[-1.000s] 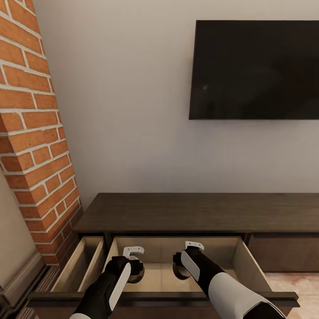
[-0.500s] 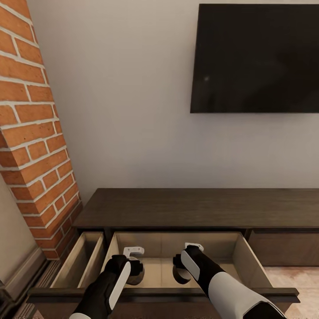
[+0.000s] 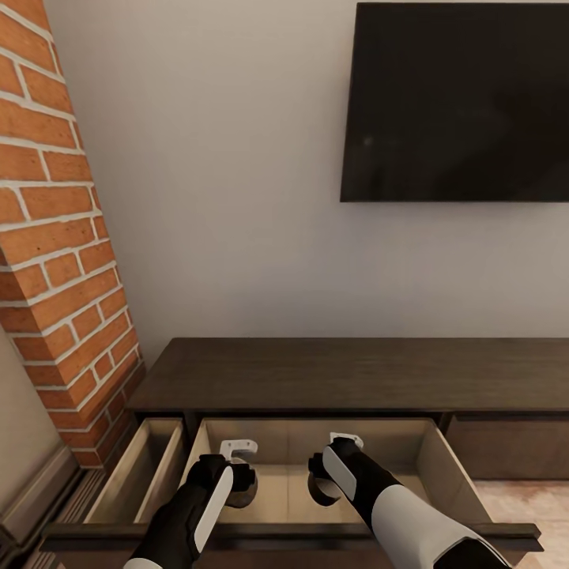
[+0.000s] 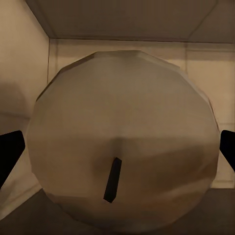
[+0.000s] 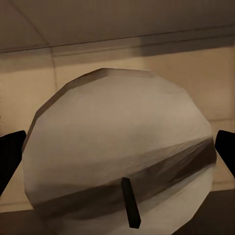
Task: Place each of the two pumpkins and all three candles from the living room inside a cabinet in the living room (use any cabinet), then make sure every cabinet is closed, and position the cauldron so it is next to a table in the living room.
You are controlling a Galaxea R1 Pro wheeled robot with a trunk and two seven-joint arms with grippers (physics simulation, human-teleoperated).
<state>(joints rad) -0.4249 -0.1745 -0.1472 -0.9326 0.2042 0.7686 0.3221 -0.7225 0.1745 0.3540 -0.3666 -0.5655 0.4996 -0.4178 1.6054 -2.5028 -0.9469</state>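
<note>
Cabinet (image 3: pixel 332 375) under the wall TV (image 3: pixel 456 103), brick column (image 3: pixel 55 237) at its left end; the TV's top and right side and the cabinet's right end are cut off by the frame. Cabinet's wide middle drawer (image 3: pixel 450 474) is pulled out, a narrower one (image 3: pixel 138 474) open beside it toward the bricks; their floors are largely hidden by the arms and front rail, nothing loose made out. Both arms reach into the wide drawer. Left gripper (image 3: pixel 237 452) is clamped on a candle (image 4: pixel 122 152): beige stub with dark wick, end-on in the left wrist view, dark fingertips (image 4: pixel 9 149) at its sides. Right gripper (image 3: pixel 346 438) likewise on a second candle (image 5: pixel 117 156), fingertips (image 5: pixel 10 152) flanking it. From the head view both candles are partly hidden behind the grippers; can't tell if they touch the drawer floor
</note>
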